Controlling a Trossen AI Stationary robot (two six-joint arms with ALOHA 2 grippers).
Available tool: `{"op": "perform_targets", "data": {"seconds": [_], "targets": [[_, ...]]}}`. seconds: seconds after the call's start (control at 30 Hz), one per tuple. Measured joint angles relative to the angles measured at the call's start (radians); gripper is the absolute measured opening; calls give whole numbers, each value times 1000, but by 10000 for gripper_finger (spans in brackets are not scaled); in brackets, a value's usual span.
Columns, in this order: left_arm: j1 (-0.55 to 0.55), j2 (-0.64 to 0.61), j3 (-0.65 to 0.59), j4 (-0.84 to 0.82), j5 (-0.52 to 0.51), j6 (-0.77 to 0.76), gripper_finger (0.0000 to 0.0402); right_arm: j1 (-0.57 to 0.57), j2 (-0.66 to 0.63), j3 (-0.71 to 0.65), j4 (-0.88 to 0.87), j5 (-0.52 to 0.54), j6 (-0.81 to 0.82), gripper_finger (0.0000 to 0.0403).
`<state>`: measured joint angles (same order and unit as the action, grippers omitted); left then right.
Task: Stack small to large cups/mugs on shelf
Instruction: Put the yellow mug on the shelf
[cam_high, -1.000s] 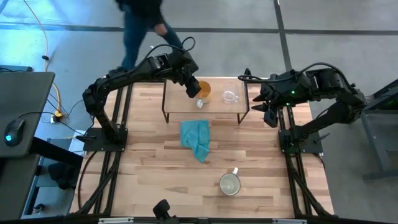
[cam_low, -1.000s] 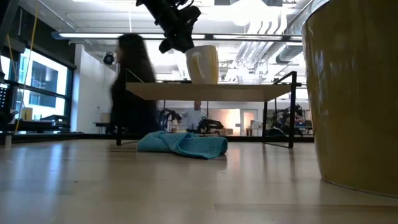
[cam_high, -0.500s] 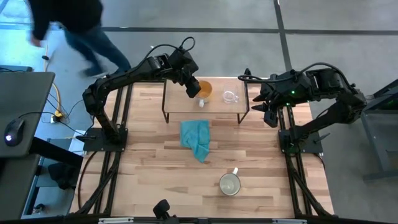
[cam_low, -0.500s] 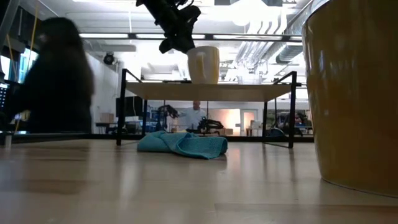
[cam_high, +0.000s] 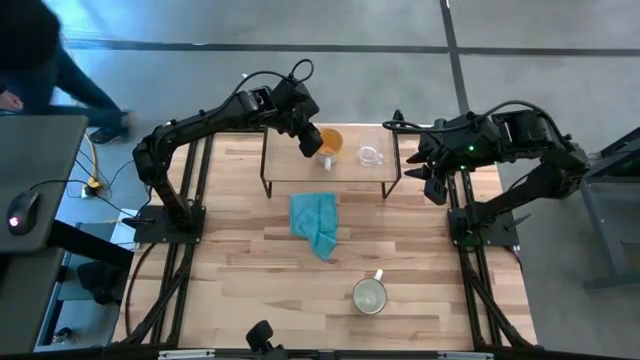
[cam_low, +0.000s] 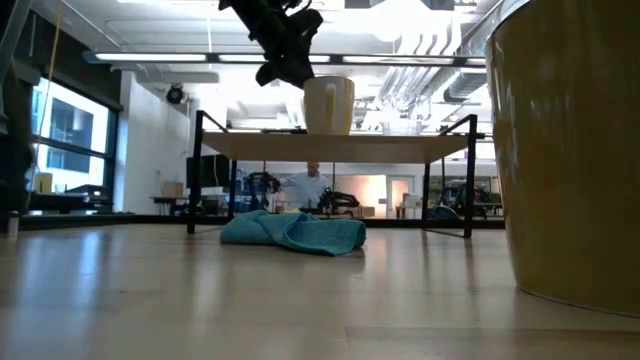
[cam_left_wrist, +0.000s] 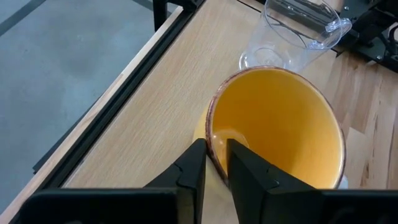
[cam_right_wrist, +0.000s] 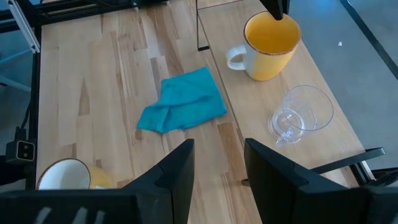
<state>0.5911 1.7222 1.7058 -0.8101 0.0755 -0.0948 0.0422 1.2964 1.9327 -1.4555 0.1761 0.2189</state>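
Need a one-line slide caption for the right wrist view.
Left gripper straddles the orange mug's rim on the shelf, beside the glass cup.

The left gripper (cam_left_wrist: 216, 163) straddles the orange mug (cam_left_wrist: 280, 130) rim (shelf (cam_left_wrist: 143, 118) beneath) — glass cup (cam_left_wrist: 292, 37) just beyond.

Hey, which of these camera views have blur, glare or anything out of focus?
High view: the person at the top left is motion-smeared; the table is sharp. Low view: bright ceiling lights wash out the top, and the large mug near the lens is soft and oversized. Left wrist view: the orange mug is crisp, and the glass cup shows highlights. Right wrist view: evenly lit, and the teal cloth is sharp.
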Motion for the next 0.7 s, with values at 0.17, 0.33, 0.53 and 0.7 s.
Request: {"op": "perform_targets", "data": {"seconds": [0.17, 0.33, 0.53, 0.7], "targets": [[0, 0, 0, -2, -4, 0, 59, 0, 0, 0, 0, 0, 0, 133], [0, 0, 0, -12, -5, -1, 69, 0, 0, 0, 0, 0, 0, 133], [0, 0, 0, -16, -6, -7, 83, 0, 0, 0, 0, 0, 0, 133], [5, 0, 0, -15, -8, -17, 95, 0, 0, 0, 0, 0, 0, 133]]}}
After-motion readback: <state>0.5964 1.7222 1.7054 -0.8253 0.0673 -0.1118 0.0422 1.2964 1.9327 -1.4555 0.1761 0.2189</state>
